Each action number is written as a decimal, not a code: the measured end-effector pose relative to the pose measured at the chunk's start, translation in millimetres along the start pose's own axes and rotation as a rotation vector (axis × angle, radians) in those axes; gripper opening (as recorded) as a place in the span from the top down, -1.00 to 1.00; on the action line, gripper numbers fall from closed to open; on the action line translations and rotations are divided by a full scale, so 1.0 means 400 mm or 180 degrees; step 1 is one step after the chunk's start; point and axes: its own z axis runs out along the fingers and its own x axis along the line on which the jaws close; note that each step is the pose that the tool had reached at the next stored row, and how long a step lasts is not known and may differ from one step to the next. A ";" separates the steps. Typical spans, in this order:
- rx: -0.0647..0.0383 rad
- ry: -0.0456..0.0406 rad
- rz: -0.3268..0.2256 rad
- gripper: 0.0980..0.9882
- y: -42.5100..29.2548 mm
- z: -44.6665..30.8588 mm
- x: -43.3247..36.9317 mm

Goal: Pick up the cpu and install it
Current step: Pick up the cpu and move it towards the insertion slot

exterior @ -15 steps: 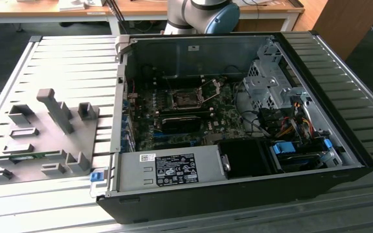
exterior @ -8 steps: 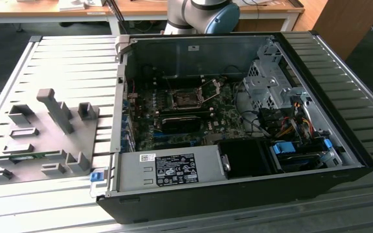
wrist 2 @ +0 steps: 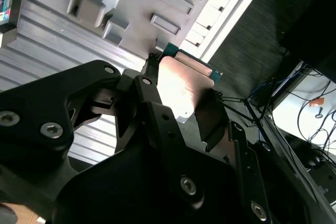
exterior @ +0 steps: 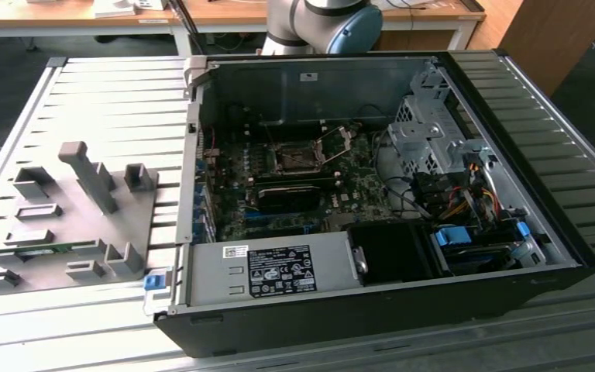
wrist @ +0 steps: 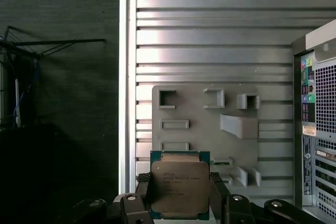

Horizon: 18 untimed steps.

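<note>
The cpu (wrist: pixel 179 184), a small square chip with a silver-grey metal top and a green rim, is clamped between my gripper's (wrist: pixel 180 195) two black fingers (wrist: pixel 145 192). It hangs high above the grey tray (wrist: pixel 199 124) on the slatted table. In the second wrist view the cpu (wrist 2: pixel 184 82) shows its shiny face, held at its edges by the gripper (wrist 2: pixel 184 106), with the grey tray (wrist 2: pixel 131 3) far below. The motherboard socket (exterior: pixel 297 157) lies open inside the computer case (exterior: pixel 380 310) in the exterior view, with the grey tray (exterior: pixel 70 225) to the case's left.
The open case holds a power supply (exterior: pixel 266 271), a drive cage (exterior: pixel 437 136) and cable bundles (exterior: pixel 452 201). A thin green strip (exterior: pixel 49 249) lies in the tray. The arm's base (exterior: pixel 324 23) stands behind the case. The case's rear panel (wrist: pixel 320 129) shows beside the tray.
</note>
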 end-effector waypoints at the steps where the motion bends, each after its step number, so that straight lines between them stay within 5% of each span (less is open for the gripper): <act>1: 0.0000 0.0000 0.0000 0.02 0.000 -0.003 0.000; 10: 0.0000 0.0000 0.0000 0.02 0.001 -0.024 -0.003; 18: 0.0000 0.0000 0.0000 0.02 0.002 -0.024 -0.051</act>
